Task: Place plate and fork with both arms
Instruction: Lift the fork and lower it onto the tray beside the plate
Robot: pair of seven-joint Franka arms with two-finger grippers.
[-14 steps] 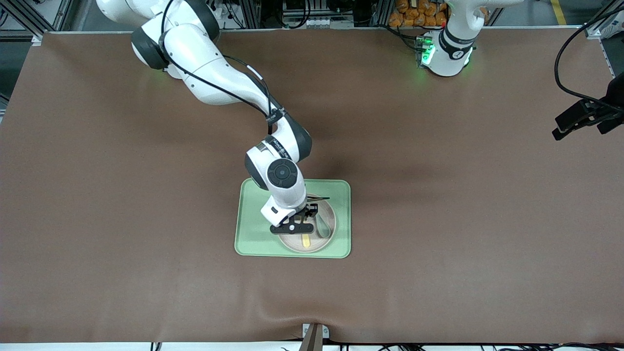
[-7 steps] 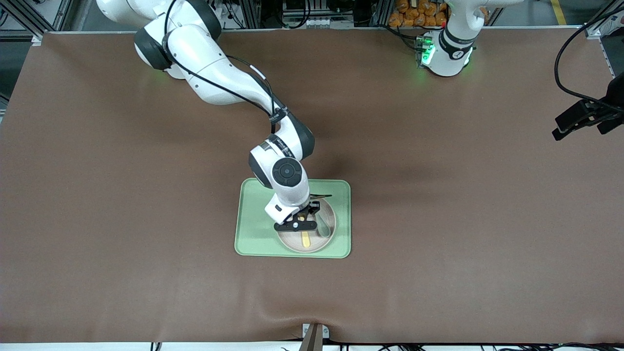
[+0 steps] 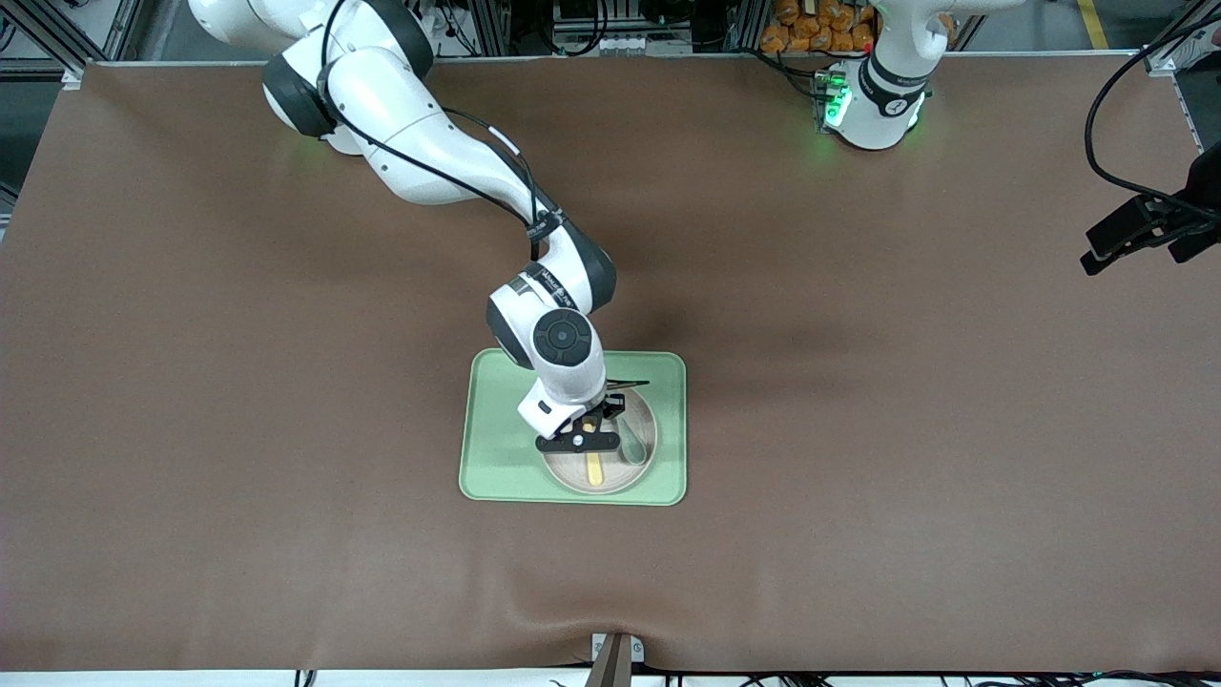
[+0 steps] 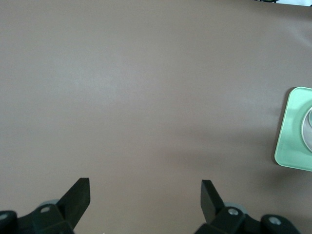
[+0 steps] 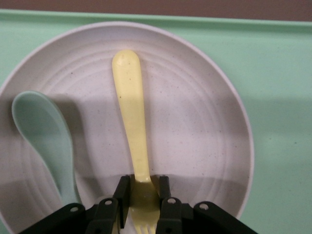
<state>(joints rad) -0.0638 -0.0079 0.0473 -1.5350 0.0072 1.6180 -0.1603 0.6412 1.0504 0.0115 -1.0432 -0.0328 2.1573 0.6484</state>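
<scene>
The pale plate (image 3: 570, 473) lies on the light green tray (image 3: 496, 458) in the middle of the table. The pale yellow fork (image 3: 597, 468) lies on the plate, handle toward the front camera. My right gripper (image 3: 584, 441) is low over the plate. In the right wrist view the right gripper (image 5: 144, 187) is shut on the fork (image 5: 132, 112) at its neck, just above the plate (image 5: 195, 126). My left gripper (image 4: 145, 187) is open and empty over bare table; it shows at the right edge of the front view.
A muted green spoon (image 3: 631, 447) lies on the plate beside the fork, toward the left arm's end; it also shows in the right wrist view (image 5: 44, 131). The tray's edge (image 4: 292, 126) shows in the left wrist view. My black left gripper juts in at the right edge of the front view.
My right gripper has shifted slightly toward the robots' side of the plate and lower over the fork, then held still. The left arm has not moved.
</scene>
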